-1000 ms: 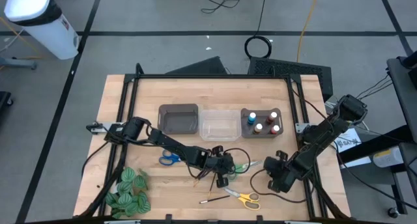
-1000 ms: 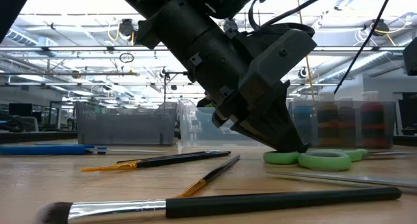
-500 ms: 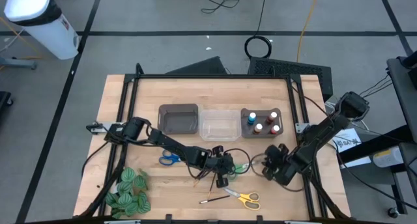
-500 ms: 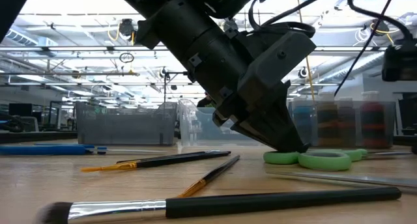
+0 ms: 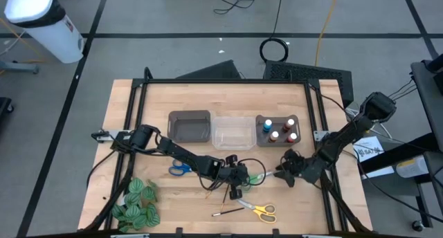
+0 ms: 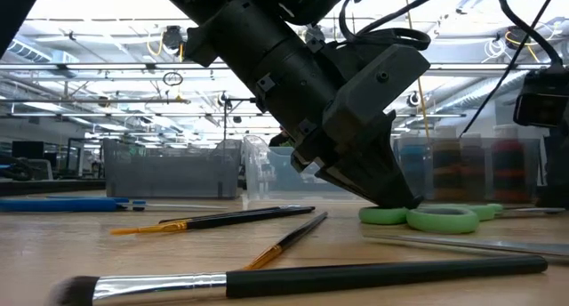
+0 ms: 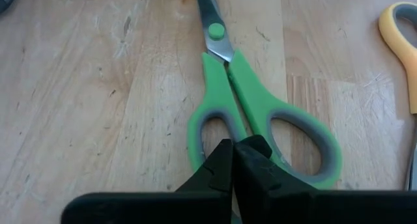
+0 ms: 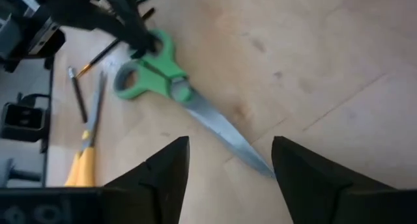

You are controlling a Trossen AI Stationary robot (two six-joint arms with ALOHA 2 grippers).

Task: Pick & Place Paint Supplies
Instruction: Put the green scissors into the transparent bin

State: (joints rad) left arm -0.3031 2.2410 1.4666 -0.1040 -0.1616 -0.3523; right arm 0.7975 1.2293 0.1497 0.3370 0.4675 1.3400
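Nearby, right gripper (image 5: pixel 284 173) beside green scissors (image 5: pixel 257 176).

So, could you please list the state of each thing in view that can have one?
left gripper: shut on the green scissors' handle
right gripper: open, empty, near the scissor tip
green scissors: blades closed, flat on the table
yellow scissors: flat on the table
blue scissors: flat on the table
grey bin: looks empty
clear bin: looks empty
paint bottles: upright, capped
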